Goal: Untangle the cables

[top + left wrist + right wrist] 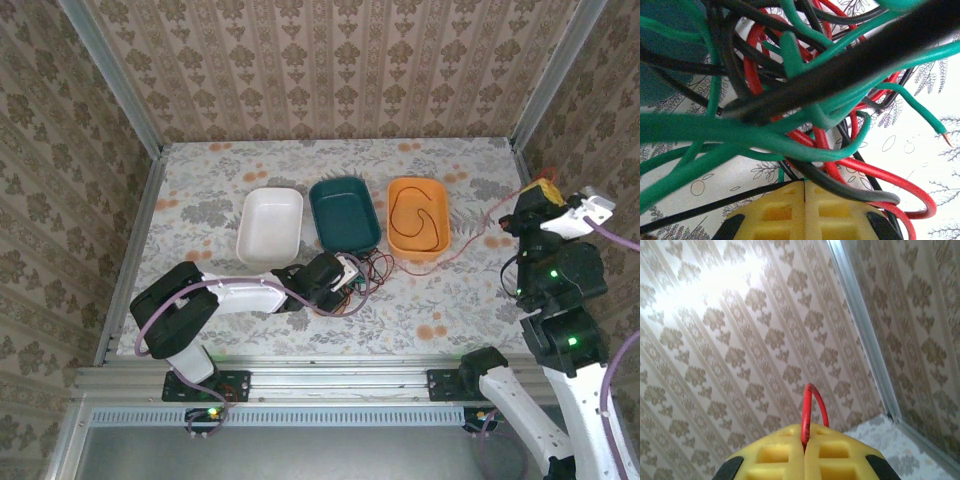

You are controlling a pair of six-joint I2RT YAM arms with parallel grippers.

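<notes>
A tangle of red, green and black cables [362, 272] lies on the table in front of the dark green tray [343, 212]. My left gripper [348, 277] is down in it. Up close, green cable [740, 132], black cable [850, 65] and red cable [880, 175] cross above the left gripper [804, 184]. Its jaws are shut, with a thin black cable caught at their seam. A red cable [470, 243] runs from the tangle up to my right gripper [530, 197], raised at the right. The right gripper [804, 445] is shut on a red loop [806, 410].
Three trays stand in a row at mid table: white [270, 225], dark green, and orange [420, 255], which holds a coiled dark cable [415, 222]. Wallpapered walls with metal posts close in the table on three sides.
</notes>
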